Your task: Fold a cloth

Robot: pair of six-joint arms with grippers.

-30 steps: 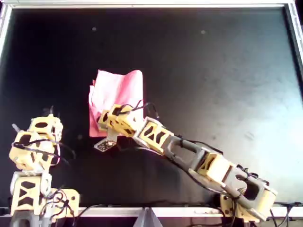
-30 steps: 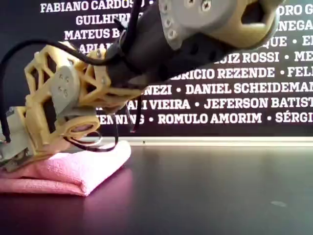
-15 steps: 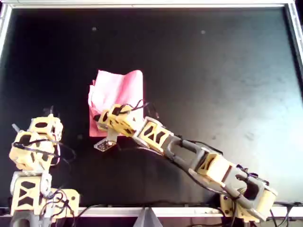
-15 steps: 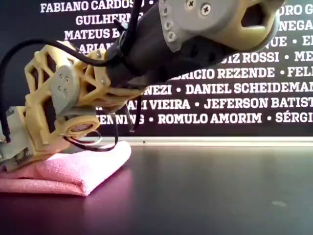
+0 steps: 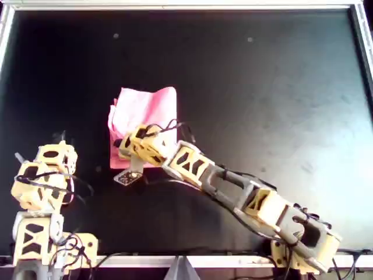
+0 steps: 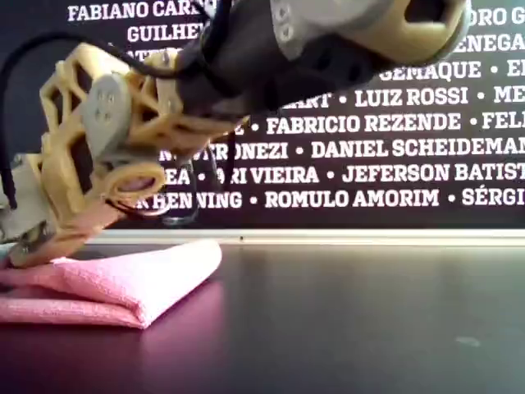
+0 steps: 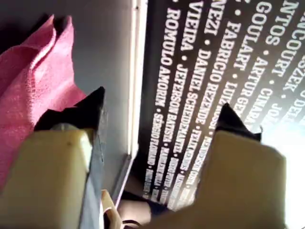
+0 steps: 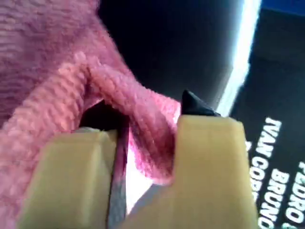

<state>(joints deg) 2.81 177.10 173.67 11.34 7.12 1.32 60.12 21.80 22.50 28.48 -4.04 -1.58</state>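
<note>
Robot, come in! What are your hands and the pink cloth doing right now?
Right gripper pinching a fold of the cloth. Left gripper open, holding nothing. Cloth folded on the table. Nothing in the way.

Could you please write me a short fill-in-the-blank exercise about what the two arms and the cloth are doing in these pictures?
1. The cloth lying on the black table is light ____ in colour.
2. The ____ claw has a ridge of the cloth between its fingers.
3. The left claw stands open and holds ____.
4. In the overhead view, the cloth lies in the ____ half of the table.

Missing words: pink; right; nothing; left
</note>
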